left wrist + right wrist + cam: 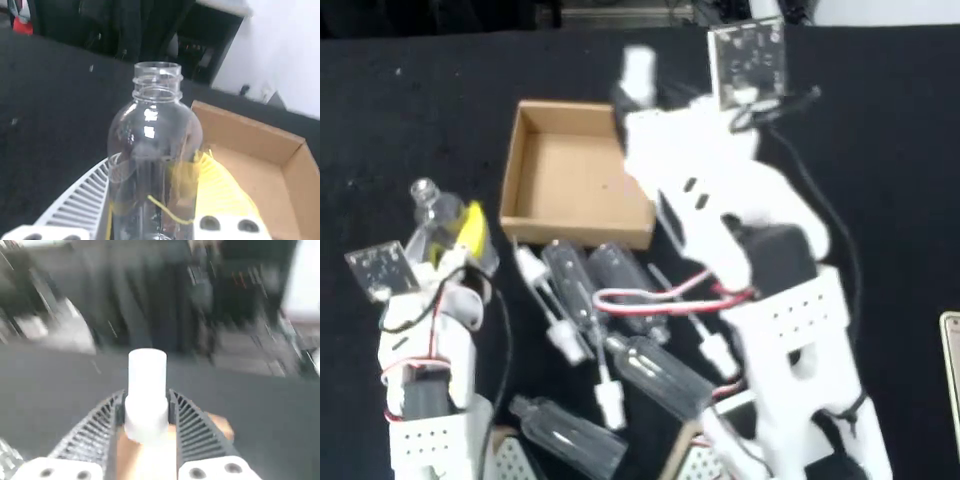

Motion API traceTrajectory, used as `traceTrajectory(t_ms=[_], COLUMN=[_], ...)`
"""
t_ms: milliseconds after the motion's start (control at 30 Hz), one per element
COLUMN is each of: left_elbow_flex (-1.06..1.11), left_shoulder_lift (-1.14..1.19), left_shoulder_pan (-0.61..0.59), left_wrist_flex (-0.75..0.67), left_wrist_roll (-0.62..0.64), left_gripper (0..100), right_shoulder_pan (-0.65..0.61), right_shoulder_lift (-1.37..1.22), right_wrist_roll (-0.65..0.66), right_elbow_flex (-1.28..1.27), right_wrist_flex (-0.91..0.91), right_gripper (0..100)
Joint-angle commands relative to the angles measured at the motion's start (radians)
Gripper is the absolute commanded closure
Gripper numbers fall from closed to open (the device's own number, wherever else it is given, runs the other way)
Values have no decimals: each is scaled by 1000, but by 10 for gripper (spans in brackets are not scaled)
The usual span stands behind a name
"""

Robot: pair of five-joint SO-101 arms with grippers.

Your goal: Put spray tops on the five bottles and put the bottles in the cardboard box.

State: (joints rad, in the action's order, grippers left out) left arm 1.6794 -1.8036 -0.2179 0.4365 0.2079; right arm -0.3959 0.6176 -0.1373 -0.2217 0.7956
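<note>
Left claw point(155, 172), at the near left of the table point(880, 150), is clamped on a clear bottle point(152, 145). A white ribbed finger point(82, 192) presses one side and a yellow finger point(220, 190) the other. The bottle's threaded neck is open and points away from the arm. In the high view this claw point(455, 235) and its bottle point(435, 210) sit just left of the box point(575, 228), with the bottle tilted toward the far left. Right claw point(146, 402) grips a white spray top point(146, 390) between two dark ribbed fingers point(192, 425), and the top's cylinder rises past the fingertips. In the high view the right claw point(638, 88) is at the box's far right corner, with the spray top point(638, 65) at its far end. The box is brown cardboard with its top open, and it stands in the middle of the table, between the two arms. Loose bottles point(660, 372), four in all, lie on their sides near of the box. Two of them lie side by side just at its near wall, a third is nearer, and a fourth is at the near edge. Loose tops point(565, 340), white with thin dip tubes, lie scattered among these bottles. A red and white cable point(630, 298) from the right arm crosses the two bottles nearest the box.
</note>
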Motion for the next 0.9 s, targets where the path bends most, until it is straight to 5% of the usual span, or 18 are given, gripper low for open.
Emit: traceTrajectory(t_ms=[0, 300, 500, 733, 867], left_elbow_flex=[21, 21, 21, 21, 21], left_shoulder_lift=[-17, -8, -8, -8, -8], left_shoulder_pan=[10, 16, 151, 263, 306], left_wrist_flex=[-81, -167, -169, -169, -164], left_wrist_roll=[11, 2, -2, -301, -301], left_gripper=[960, 960, 960, 960, 960], right_shoulder_pan=[-58, -61, -98, -130, -153], right_shoulder_lift=[50, 51, 53, 105, 185], right_wrist_roll=[-14, -15, -15, -15, -15], right_elbow_flex=[-4, 1, 30, 16, -41], right_wrist_flex=[-132, -299, -296, -259, -267], right_gripper=[988, 988, 988, 988, 988])
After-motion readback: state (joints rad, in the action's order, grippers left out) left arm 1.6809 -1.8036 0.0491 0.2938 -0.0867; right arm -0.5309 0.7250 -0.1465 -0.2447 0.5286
